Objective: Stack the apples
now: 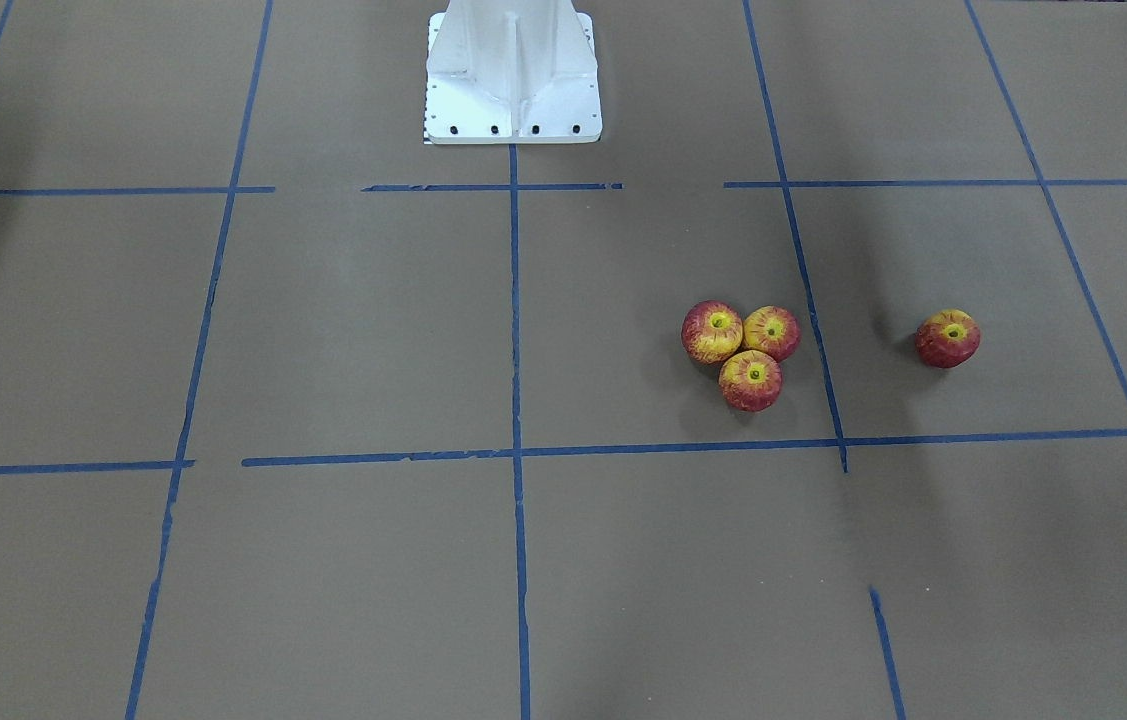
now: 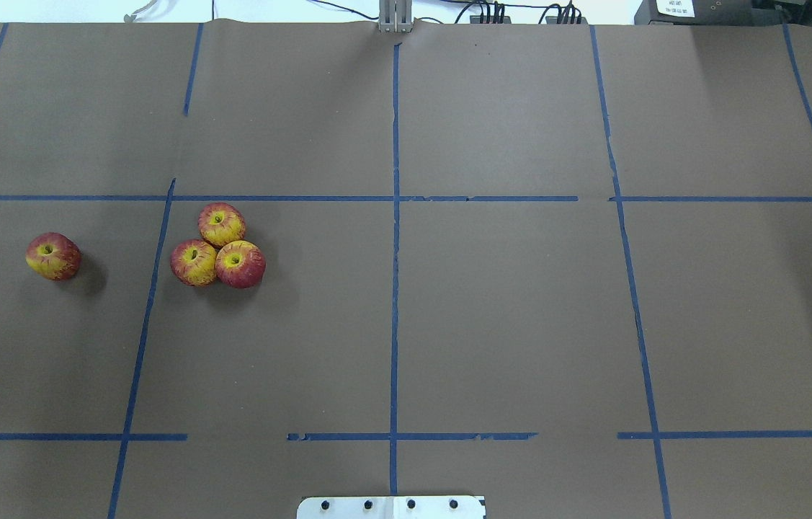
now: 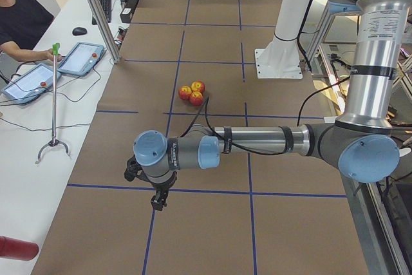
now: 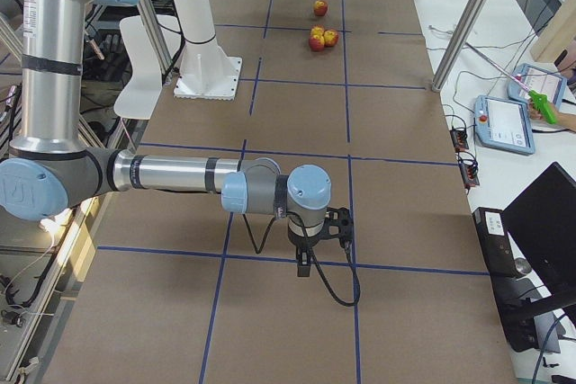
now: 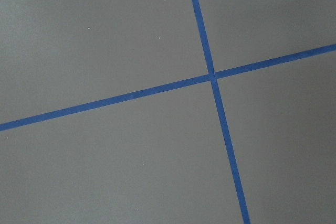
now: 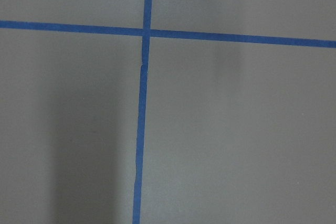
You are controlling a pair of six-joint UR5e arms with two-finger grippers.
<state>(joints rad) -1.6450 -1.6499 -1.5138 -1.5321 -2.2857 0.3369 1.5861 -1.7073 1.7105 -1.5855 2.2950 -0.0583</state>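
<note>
Stacking not yet started
Three apples were clustered touching; fourth apple was left well apart; opening of left gripper and right gripper could not be told

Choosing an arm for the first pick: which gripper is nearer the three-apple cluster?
Left. The left gripper hangs over the left end of the table, the same half as the three-apple cluster; the right gripper hangs over the opposite end, far across the table.

Left arm: level toward 9 o'clock, left gripper hanging down, grip unclear.
Right arm: level toward 3 o'clock, right gripper likewise.
</note>
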